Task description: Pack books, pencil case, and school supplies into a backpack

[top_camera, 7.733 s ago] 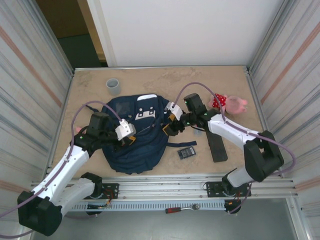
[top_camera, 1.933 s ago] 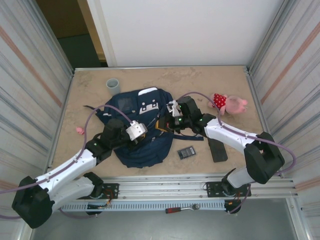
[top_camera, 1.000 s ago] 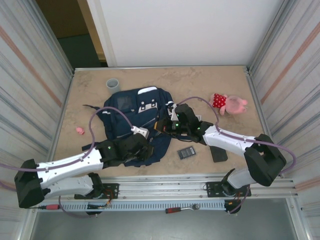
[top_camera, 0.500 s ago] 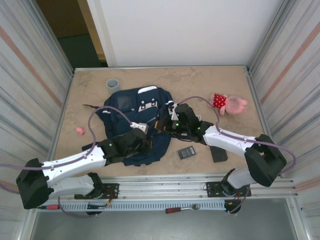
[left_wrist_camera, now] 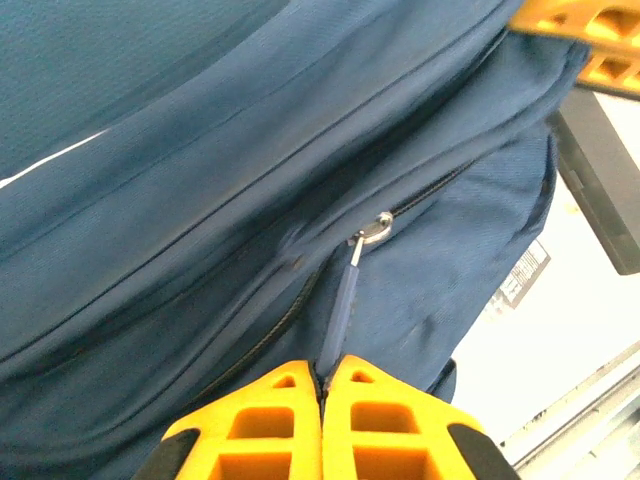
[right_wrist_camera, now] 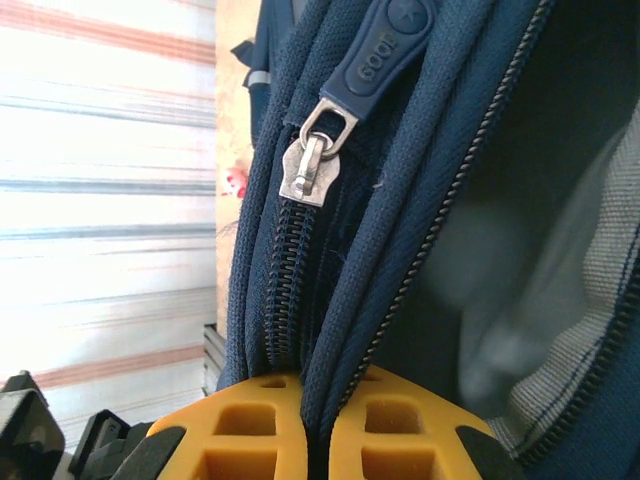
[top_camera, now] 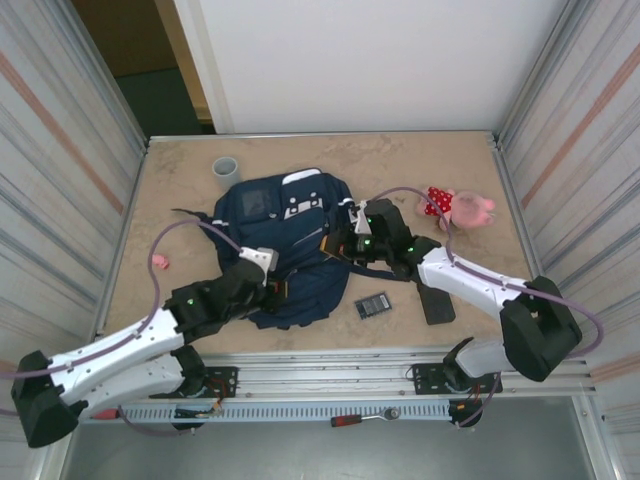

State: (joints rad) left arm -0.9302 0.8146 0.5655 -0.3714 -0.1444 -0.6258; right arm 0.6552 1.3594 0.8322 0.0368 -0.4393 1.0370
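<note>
The navy blue backpack [top_camera: 285, 245] lies flat mid-table. My left gripper [top_camera: 276, 287] is at its near edge, shut on the blue zipper pull strip [left_wrist_camera: 340, 305] that hangs from a metal slider [left_wrist_camera: 378, 228]; in the left wrist view the gripper [left_wrist_camera: 322, 368] has its jaws pressed together on that strip. My right gripper [top_camera: 337, 244] is at the bag's right side, and in the right wrist view the gripper [right_wrist_camera: 320, 388] is shut on the backpack's zipper seam [right_wrist_camera: 350, 300]. A dark grey grid-faced school supply piece [top_camera: 375, 305] lies right of the bag. The books and pencil case are out of view.
A flat black oblong [top_camera: 435, 300] lies under the right forearm. A pink and red plush toy [top_camera: 460, 207] sits at the right, a grey cup [top_camera: 226, 170] at the back left, a small pink bit [top_camera: 158, 261] at the left. Metal walls close in both sides.
My left gripper has closed on the zipper pull strip and has shifted slightly toward the near right. The backpack shifted slightly away. The right gripper has closed on the bag.
</note>
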